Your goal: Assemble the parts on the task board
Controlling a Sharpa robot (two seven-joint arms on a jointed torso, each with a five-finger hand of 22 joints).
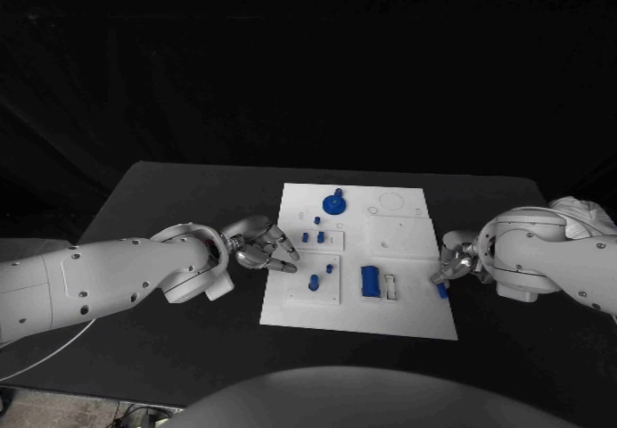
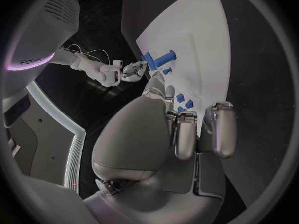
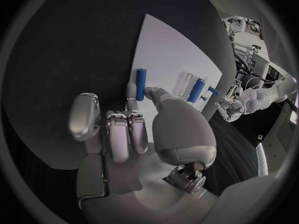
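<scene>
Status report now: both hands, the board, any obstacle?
Left hand open at board's left edge. Right hand pinches blue cylinder at right edge. No obstacle seen.

Hidden by the right hand (image 1: 457, 264): most of a blue cylinder (image 3: 141, 84) (head view); contact there unclear.

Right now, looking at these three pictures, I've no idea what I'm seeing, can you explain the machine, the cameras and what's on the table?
It is a robot with two white arms ending in silver hands, at a black table. One picture looks down from its head; the two round ones come from cameras at each wrist, behind that hand. On the table lies a white task board carrying small blue parts, such as a round knobbed one and a long bar. The right hand pinches a blue cylinder at the board's edge. The left hand holds nothing, its fingers apart beside the board.
</scene>
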